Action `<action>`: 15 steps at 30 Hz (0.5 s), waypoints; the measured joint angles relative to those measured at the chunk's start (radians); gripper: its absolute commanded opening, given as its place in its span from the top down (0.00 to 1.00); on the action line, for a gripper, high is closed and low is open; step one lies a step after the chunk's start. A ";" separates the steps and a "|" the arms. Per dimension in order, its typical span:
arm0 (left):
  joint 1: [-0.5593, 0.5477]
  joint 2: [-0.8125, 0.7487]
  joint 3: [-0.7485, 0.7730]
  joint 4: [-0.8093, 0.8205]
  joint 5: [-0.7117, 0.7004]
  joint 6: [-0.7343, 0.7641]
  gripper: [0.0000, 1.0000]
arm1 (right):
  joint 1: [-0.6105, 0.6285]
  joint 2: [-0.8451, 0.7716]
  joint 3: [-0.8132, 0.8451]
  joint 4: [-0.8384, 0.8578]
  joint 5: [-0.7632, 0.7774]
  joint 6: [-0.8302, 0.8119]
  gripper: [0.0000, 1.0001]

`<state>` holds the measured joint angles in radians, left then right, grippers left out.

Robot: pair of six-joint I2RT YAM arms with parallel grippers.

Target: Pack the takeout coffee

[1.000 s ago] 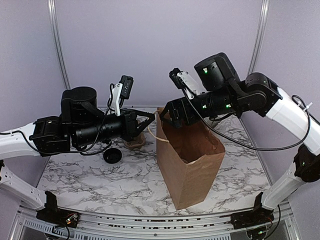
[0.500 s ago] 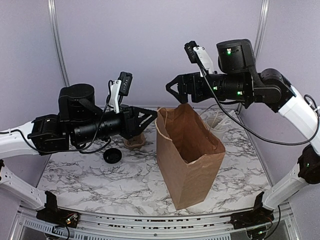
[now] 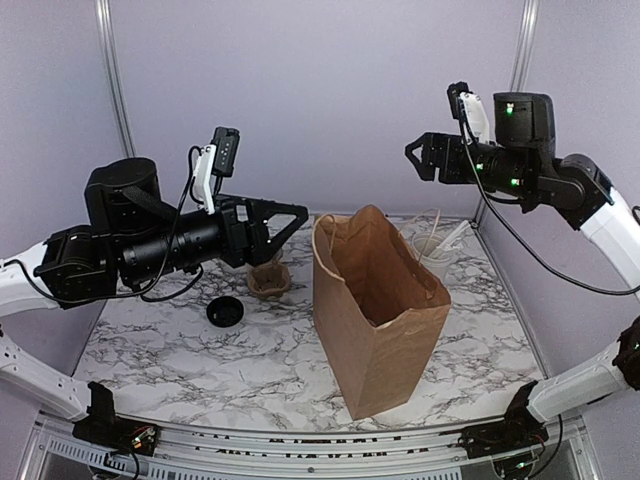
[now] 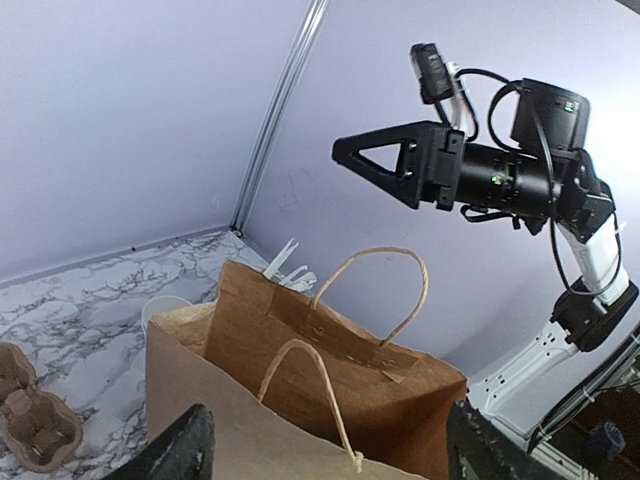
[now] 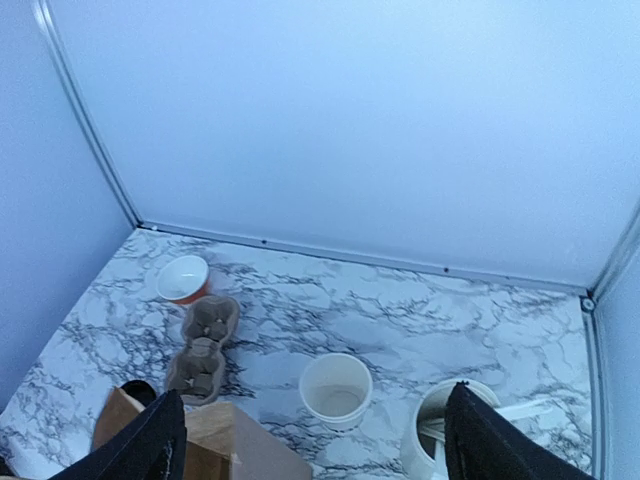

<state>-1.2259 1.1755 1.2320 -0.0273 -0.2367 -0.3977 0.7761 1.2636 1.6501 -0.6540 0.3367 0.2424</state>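
The left end effector (image 3: 290, 228) has opened wide and now hangs beside the paper bag (image 3: 385, 340). The right end effector (image 3: 415, 160), also wide and empty, has withdrawn upward. The coffee is not visible and the cups and carrier are still on the table, so packing is not complete.

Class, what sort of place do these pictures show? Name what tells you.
Probably a robot test booth staged as a takeout counter: robot arms at a marble-patterned table walled by plain panels, with a brown paper bag and pulp cup carrier.

Left gripper (image 3: 290, 232) and right gripper (image 3: 411, 161) hang aside, leaving the paper bag (image 3: 385, 350) open from above, its handles (image 4: 388, 250) upright.
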 measured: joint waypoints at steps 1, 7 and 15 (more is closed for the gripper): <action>0.000 -0.005 0.000 0.000 -0.005 0.003 0.08 | -0.040 -0.005 -0.026 0.003 -0.020 0.008 0.16; 0.000 -0.038 -0.002 -0.002 -0.071 -0.004 0.01 | -0.275 -0.034 -0.203 0.041 -0.167 0.060 0.20; 0.001 -0.076 -0.024 -0.038 -0.187 -0.027 0.01 | -0.497 -0.094 -0.403 0.127 -0.357 0.113 0.26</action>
<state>-1.2247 1.1000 1.2083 -0.0654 -0.4240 -0.4244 0.2794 1.1698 1.2472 -0.5266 -0.0200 0.3550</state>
